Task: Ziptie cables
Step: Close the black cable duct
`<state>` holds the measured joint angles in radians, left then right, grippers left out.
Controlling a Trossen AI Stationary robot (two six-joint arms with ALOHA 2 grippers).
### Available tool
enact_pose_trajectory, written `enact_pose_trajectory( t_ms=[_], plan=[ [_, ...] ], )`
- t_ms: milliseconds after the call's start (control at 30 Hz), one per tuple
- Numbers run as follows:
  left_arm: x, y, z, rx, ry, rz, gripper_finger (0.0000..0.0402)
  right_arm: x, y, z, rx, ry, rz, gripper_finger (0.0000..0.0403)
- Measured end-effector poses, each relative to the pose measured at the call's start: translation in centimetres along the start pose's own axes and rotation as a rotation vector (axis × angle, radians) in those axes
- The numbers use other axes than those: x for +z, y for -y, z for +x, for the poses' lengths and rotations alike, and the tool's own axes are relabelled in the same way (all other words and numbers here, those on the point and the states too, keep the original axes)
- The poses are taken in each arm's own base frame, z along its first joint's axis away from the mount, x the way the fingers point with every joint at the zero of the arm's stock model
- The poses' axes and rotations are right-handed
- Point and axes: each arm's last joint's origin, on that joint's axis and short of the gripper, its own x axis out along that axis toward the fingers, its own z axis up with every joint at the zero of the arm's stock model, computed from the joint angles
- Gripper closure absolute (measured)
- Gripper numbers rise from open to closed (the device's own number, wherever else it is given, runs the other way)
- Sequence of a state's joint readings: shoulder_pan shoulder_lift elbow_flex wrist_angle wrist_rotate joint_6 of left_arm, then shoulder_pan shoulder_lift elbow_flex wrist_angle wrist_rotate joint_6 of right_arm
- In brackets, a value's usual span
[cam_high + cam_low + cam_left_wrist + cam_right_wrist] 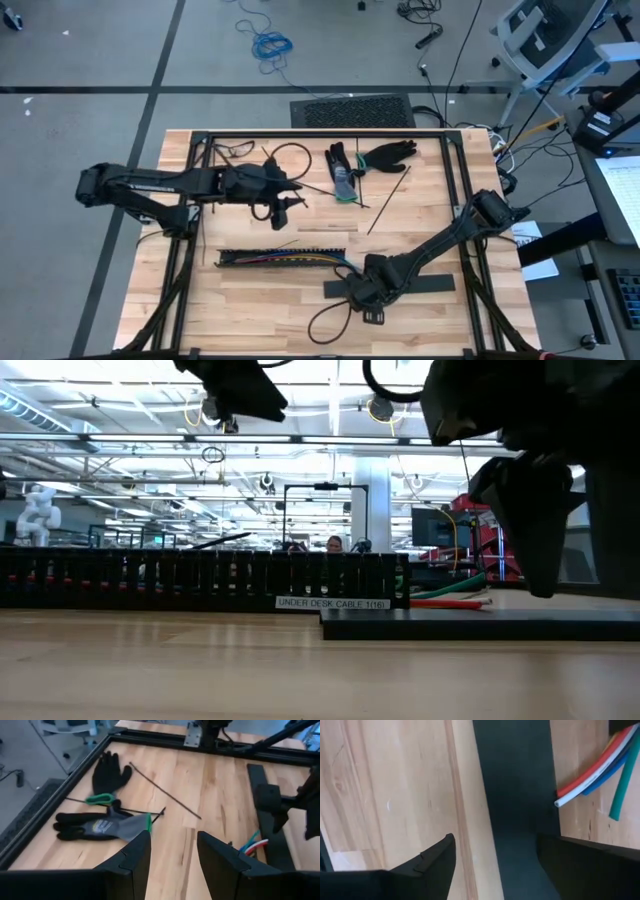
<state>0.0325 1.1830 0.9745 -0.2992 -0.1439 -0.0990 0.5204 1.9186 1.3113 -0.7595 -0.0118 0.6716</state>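
nearby, black gloves (385, 155) beside zipties (386, 200), slotted rail (280, 259) holding cables (592, 772), both fingers released

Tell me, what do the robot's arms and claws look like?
Both arms, the left arm and right arm, are black and jointed. Black cables loop beside them. Each gripper, the left gripper and right gripper, has two flat, dark, angular fingers.

So by my count: two black work gloves (97, 800) on the wooden bench (420, 185), at least three thin dark plastic zipties (165, 795), one long black slotted rail (280, 259), one flat black strip (515, 795), and five coloured cables (600, 767): white, red, orange, blue, green
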Motion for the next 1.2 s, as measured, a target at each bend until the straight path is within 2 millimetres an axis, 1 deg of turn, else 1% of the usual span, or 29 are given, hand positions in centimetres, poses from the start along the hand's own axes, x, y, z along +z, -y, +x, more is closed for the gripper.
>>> enact_pose_trajectory(
  t_ms=[167, 300, 500, 567, 667, 833, 1000, 1100, 1200],
  plan=[
    [-0.3, 0.0, -0.2, 0.017, -0.026, 0.005, 0.0244, 0.4, 0.6, 0.0, -0.008, 0.005, -0.057, 0.0108],
    [-0.5, -0.1, -0.2, 0.027, -0.051, -0.015, 0.0244, 0.3, 1.0, 0.0, -0.037, -0.025, -0.068, 0.0081],
    [-1.1, -0.2, 0.1, 0.051, -0.066, -0.058, 0.0244, 0.4, 1.2, 0.0, -0.057, -0.014, -0.132, 0.0058],
    [-1.1, -0.2, 0.1, 0.052, -0.065, -0.065, 0.0244, 0.3, 1.5, 0.4, -0.048, -0.006, -0.129, 0.0057],
    [-1.1, -0.2, 0.1, 0.052, -0.065, -0.066, 0.0244, -0.3, 2.0, 1.6, -0.029, -0.014, -0.11, 0.0057],
    [-1.1, -0.2, 0.1, 0.052, -0.067, -0.066, 0.0244, -1.1, 2.6, 2.9, -0.025, 0.033, -0.058, 0.0057],
    [-1.1, -0.2, 0.1, 0.052, -0.068, -0.066, 0.0244, -1.5, 2.6, 3.3, -0.014, 0.03, -0.069, 0.0059],
    [-1.2, -0.2, 0.1, 0.059, -0.067, -0.065, 0.0244, -1.5, 2.5, 3.3, -0.02, 0.031, -0.081, 0.0073],
    [-1.2, -0.2, 0.1, 0.06, -0.069, -0.065, 0.0244, -1.6, 2.5, 3.4, -0.019, 0.03, -0.083, 0.0099]
  ],
)
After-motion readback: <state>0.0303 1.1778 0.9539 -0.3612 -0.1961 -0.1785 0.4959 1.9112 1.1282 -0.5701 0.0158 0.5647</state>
